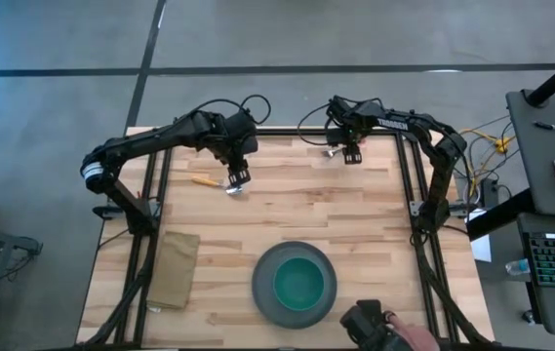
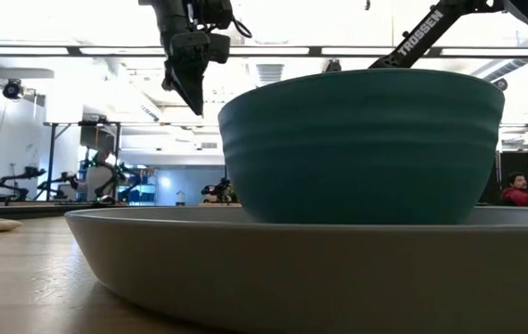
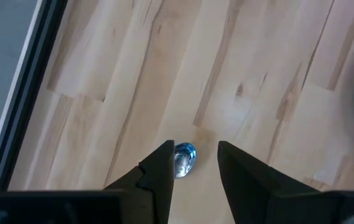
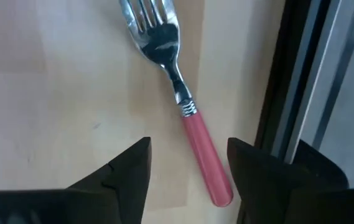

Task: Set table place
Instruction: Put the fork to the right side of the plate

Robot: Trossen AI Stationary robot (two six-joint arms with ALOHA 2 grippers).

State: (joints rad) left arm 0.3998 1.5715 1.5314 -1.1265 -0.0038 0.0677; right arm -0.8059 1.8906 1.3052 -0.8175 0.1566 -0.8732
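Pale wood worktop (image 1: pixel 355 210), bowl (image 1: pixel 303 285) on plate (image 1: pixel 265 292) near front edge, napkin (image 1: pixel 176 268) to its left. Right gripper (image 4: pixel 188 163) at far rail, fingers spread astride fork (image 4: pixel 180 93); red handle lies between them, tines pointing away. Left gripper (image 3: pixel 193 163) likewise spread over spoon (image 3: pixel 183 158)

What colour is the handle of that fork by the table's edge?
Pinkish red, on the metal fork's handle; the right wrist view shows it best.
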